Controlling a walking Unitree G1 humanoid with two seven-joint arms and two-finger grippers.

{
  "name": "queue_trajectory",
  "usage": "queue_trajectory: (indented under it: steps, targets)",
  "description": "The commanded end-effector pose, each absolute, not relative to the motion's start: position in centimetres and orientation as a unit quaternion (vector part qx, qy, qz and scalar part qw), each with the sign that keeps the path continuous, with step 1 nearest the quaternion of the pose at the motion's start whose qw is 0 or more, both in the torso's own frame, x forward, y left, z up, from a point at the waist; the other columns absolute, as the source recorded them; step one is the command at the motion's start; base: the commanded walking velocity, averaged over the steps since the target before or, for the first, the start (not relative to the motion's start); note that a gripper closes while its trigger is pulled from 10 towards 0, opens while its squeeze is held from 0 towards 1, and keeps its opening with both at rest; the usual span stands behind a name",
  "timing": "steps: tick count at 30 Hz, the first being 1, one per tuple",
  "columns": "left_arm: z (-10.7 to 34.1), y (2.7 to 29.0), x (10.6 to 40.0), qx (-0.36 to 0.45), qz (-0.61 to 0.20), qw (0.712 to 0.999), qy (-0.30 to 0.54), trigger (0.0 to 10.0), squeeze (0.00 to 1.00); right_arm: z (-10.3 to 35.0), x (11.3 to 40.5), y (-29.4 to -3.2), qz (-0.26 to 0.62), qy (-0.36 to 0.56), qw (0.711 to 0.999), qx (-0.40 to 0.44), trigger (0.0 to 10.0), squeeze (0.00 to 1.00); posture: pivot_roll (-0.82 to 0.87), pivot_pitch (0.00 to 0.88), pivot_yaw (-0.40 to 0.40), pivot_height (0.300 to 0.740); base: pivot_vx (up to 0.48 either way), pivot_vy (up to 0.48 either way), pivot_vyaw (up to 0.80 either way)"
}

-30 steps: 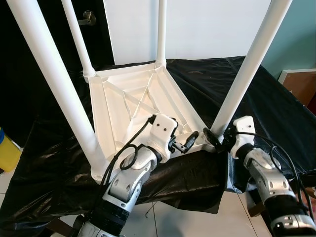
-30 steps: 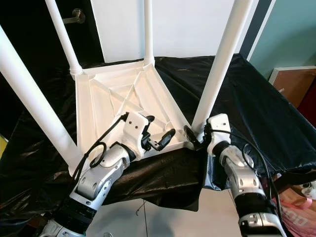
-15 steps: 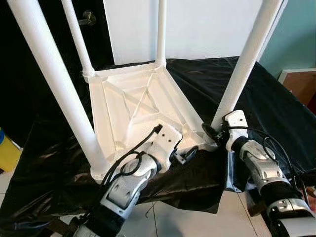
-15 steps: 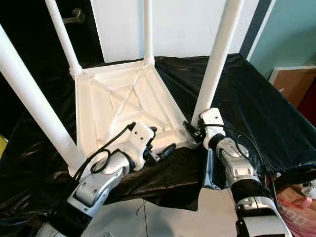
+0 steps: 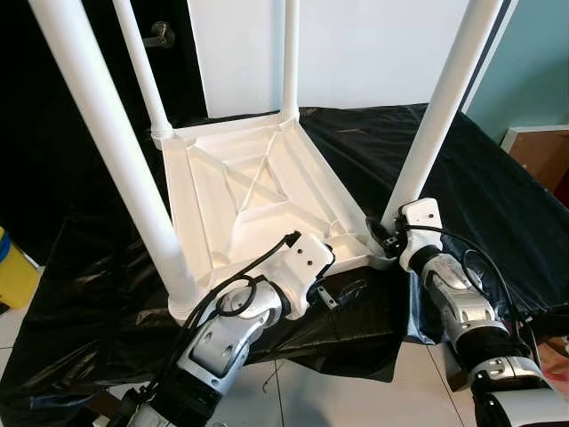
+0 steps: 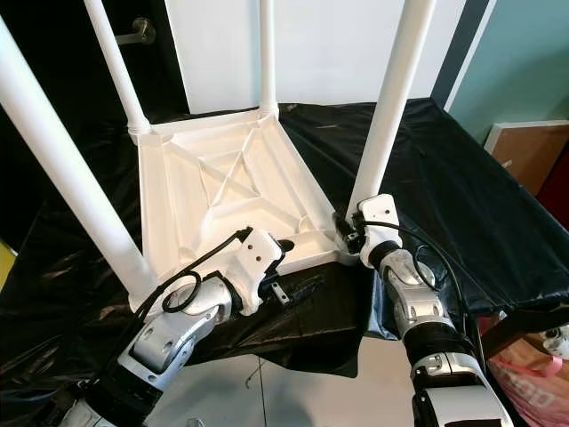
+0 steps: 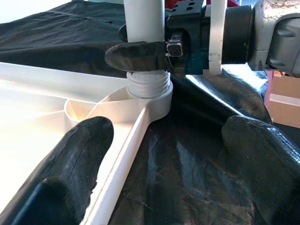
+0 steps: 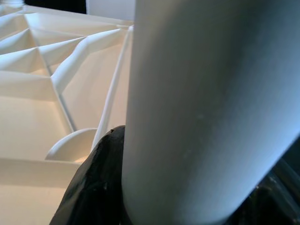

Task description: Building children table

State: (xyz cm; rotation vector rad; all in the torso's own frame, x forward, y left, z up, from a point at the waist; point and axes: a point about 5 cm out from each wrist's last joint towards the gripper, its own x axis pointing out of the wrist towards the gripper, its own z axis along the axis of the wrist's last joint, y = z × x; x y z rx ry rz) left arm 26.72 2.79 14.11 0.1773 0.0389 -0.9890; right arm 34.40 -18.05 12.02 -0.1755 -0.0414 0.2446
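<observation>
Gripping near-right leg base: right hand; left hand spread astride tabletop edge.

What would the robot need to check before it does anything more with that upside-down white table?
1. Right gripper closed around the base of the near right leg: ok.
2. That leg seated in its corner socket: cannot tell; its threaded end shows above the socket.
3. Left gripper free of the table: ok, its fingers are open and straddle the tabletop's edge.
4. All four legs standing upright: ok.
5. Tabletop lying flat on the black cloth: ok.
</observation>
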Motion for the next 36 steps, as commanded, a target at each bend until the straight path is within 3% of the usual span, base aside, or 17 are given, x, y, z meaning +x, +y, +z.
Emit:
queue_trajectory:
  steps: [1, 11, 16, 33, 34, 36]
  targets:
    - [14.1, 2.6, 26.6, 0.088, -0.482, 0.872, 0.022, 10.0, 0.00, 11.3, 34.2, -18.7, 0.102, -0.001, 0.990, -0.094, 10.0, 0.00, -0.12, 0.032, -0.019, 0.740, 0.000, 0.000, 0.00]
    - [14.2, 1.9, 26.4, 0.081, -0.494, 0.865, 0.021, 10.0, 0.00, 10.3, 33.3, -15.6, -0.057, -0.003, 0.998, -0.011, 10.0, 0.00, -0.13, 0.033, -0.015, 0.740, 0.000, 0.000, 0.00]
    - [14.2, 1.7, 26.3, 0.079, -0.498, 0.863, 0.021, 10.0, 0.00, 10.3, 33.1, -14.3, -0.053, -0.005, 0.999, 0.001, 10.0, 0.00, -0.14, 0.033, -0.014, 0.740, 0.000, 0.000, 0.00]
    - [14.1, 1.5, 26.2, 0.073, -0.498, 0.864, 0.022, 10.0, 0.00, 10.7, 32.5, -14.0, -0.058, -0.015, 0.998, -0.007, 10.0, 0.00, -0.15, 0.037, -0.020, 0.740, 0.000, 0.000, 0.00]
    - [14.1, 1.6, 26.1, 0.073, -0.498, 0.864, 0.022, 10.0, 0.00, 10.9, 32.5, -14.4, -0.056, -0.020, 0.998, -0.004, 10.0, 1.00, -0.14, 0.039, -0.023, 0.740, 0.000, 0.000, 0.00]
    - [14.0, 1.7, 26.1, 0.073, -0.496, 0.865, 0.024, 10.0, 0.00, 11.2, 32.3, -15.0, -0.047, -0.031, 0.998, 0.006, 10.0, 1.00, -0.14, 0.040, -0.026, 0.740, 0.000, 0.000, 0.00]
